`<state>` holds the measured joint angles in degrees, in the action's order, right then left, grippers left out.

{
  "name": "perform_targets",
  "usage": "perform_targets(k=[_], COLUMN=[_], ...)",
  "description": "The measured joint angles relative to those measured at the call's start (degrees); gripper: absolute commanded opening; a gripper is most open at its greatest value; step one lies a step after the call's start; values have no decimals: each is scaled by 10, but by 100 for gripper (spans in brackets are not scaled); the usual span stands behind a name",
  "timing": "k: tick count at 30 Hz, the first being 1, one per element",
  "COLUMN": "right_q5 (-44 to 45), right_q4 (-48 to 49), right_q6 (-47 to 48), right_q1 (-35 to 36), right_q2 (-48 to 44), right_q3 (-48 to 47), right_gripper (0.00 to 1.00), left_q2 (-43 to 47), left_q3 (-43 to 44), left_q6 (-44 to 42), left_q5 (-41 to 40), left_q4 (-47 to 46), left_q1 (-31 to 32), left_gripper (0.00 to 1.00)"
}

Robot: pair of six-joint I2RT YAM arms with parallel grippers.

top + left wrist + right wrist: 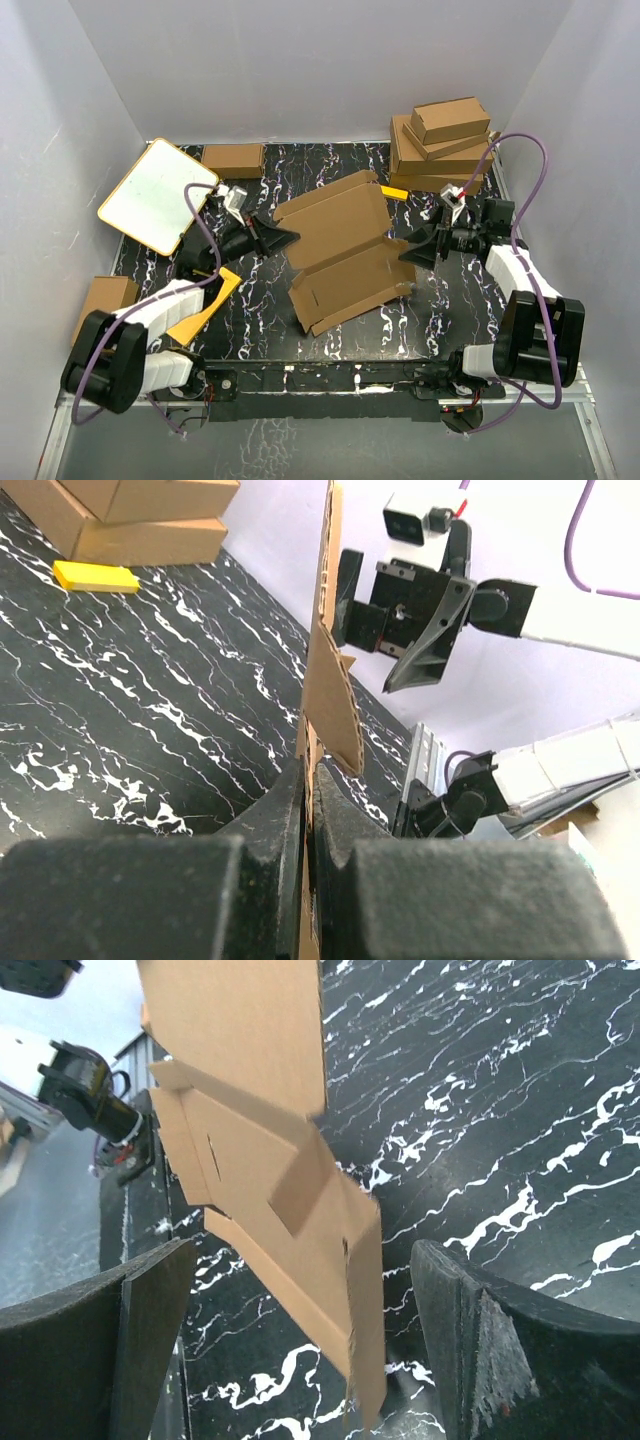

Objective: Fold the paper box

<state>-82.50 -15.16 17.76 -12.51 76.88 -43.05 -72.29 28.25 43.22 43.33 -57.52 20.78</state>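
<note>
The paper box is a brown die-cut cardboard sheet, partly folded, in the middle of the black marbled table. My left gripper is shut on the sheet's left edge. In the left wrist view the cardboard rises edge-on from between the closed jaws of that gripper. My right gripper is at the sheet's right edge and stands open. In the right wrist view a corner flap hangs between the wide-apart fingers, touching neither.
A white board with an orange rim leans at the back left. Folded boxes are stacked at the back right, with a yellow piece beside them. A flat brown box, a yellow card and another brown box lie left.
</note>
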Motion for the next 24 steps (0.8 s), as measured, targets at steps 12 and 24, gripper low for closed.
perform_targets(k=[12,24], right_q5=[93,136], right_q4=[76,129], right_q6=[7,6], right_q1=[37,69], right_q2=[-22,-16], right_q3=[62,77], right_gripper=[86,38], left_q2=[89,91], left_q3=[-79,-87], left_q6=[3,3], left_q5=[-54,-55], left_q4=[-38,-38], left_q1=[-3,-4], left_gripper=[0,0])
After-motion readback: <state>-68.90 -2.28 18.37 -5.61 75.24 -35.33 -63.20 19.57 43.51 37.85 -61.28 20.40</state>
